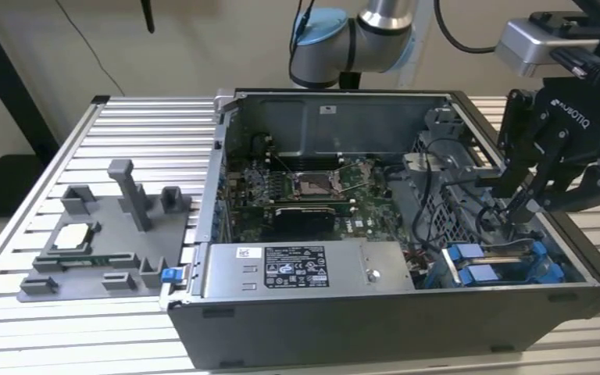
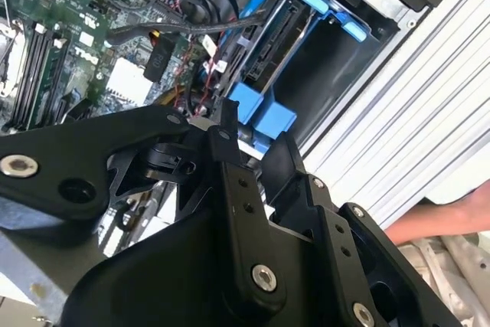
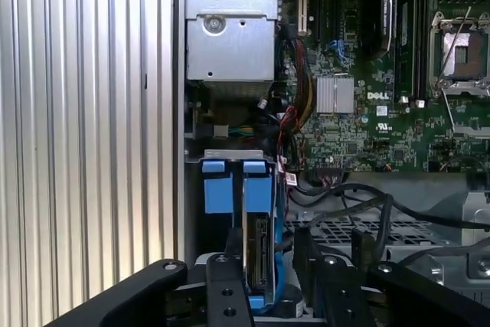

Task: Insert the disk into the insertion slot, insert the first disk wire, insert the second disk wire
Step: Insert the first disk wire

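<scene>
— Your claw?
— Mine [image 1: 519, 212] hangs with its jaws apart on either side of the disk [image 3: 260, 256], clamping nothing that I can see.
— Where's the disk?
— On edge in the slot [image 1: 493, 269], at the case's [image 1: 383, 328] corner on the exterior view's right.
— How will it handle?
— Stiff, dense and smooth, I'd judge (delicate inside). Pinch across its thin long edges, gently.

Blue-railed insertion slot [image 1: 480, 273], green motherboard [image 1: 368, 191]
</scene>
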